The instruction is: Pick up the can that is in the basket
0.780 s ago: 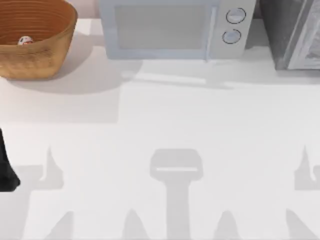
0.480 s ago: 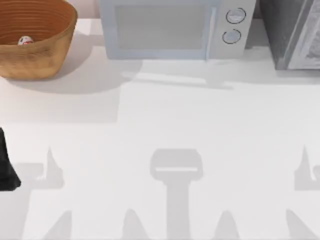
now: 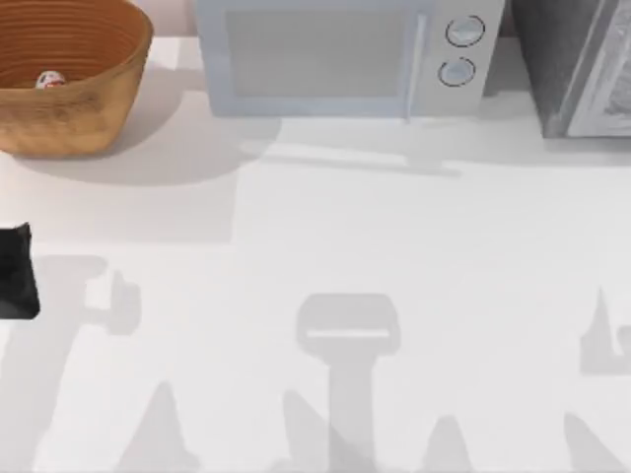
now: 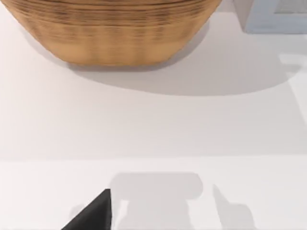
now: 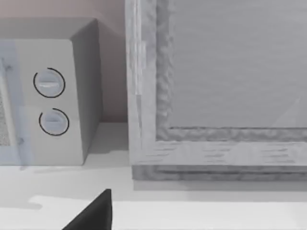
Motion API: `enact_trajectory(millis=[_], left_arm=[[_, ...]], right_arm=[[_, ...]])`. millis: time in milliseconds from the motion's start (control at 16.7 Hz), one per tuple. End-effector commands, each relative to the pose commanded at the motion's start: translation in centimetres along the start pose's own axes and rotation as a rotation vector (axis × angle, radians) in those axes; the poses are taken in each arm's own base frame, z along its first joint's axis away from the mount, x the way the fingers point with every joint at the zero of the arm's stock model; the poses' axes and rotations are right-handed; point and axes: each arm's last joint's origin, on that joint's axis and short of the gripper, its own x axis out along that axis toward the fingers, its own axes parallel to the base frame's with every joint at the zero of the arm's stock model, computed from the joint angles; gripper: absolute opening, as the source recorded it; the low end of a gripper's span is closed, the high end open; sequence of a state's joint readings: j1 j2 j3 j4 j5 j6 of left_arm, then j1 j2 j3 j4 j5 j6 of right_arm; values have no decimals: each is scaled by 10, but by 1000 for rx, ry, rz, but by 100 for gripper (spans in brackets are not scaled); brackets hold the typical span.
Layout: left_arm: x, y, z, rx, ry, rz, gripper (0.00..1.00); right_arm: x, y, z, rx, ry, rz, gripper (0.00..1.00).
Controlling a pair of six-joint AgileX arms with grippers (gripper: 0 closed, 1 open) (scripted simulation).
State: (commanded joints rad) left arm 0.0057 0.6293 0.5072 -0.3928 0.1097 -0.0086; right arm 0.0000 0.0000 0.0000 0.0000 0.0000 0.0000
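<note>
Change since earlier: left arm (image 3: 17,271) had shifted up the top view's left edge, from low at that edge to nearer the basket, and its shadow on the table had shifted with it.
Left pincer: a dark finger (image 4: 93,213) showed in the left wrist view; whether the pincer was open or closed, I cannot tell.
Basket (image 3: 69,74): stood at the table's far left corner, round and bowl-shaped, tan woven wicker outside, ribbed orange-brown inside; its wall faced the left wrist camera (image 4: 110,31).
Can (image 3: 50,80): lay inside the basket against the near wall, small, silver-white with red marking; its long axis could not be told.
Key relation: the can lay beyond the left arm and slightly to its right, behind the basket's near wall, so I judged that the reach must go over the rim and down.
Nearer arm: the left, clearly.
Table (image 3: 345,236): smooth, white, matte.
Microwave (image 3: 345,54): pale grey box with two round dials, at the back centre.
Grey cabinet (image 3: 577,64): rough-edged frame, far right.
Right arm: parked, its dark finger (image 5: 93,213) facing the microwave and cabinet; pincer state unclear.
</note>
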Motion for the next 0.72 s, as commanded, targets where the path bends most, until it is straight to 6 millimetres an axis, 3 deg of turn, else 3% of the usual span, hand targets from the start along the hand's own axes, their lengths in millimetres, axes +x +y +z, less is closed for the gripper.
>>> enact_trajectory(millis=[300, 540, 720], left_arm=[[45, 6, 103, -24, 229, -58, 100], [112, 22, 176, -41, 344, -84, 100], [173, 41, 206, -59, 423, -89, 100]], right_arm=[[0, 0, 0, 0, 0, 0, 100], [0, 0, 0, 0, 0, 0, 100], [0, 0, 0, 0, 0, 0, 100]])
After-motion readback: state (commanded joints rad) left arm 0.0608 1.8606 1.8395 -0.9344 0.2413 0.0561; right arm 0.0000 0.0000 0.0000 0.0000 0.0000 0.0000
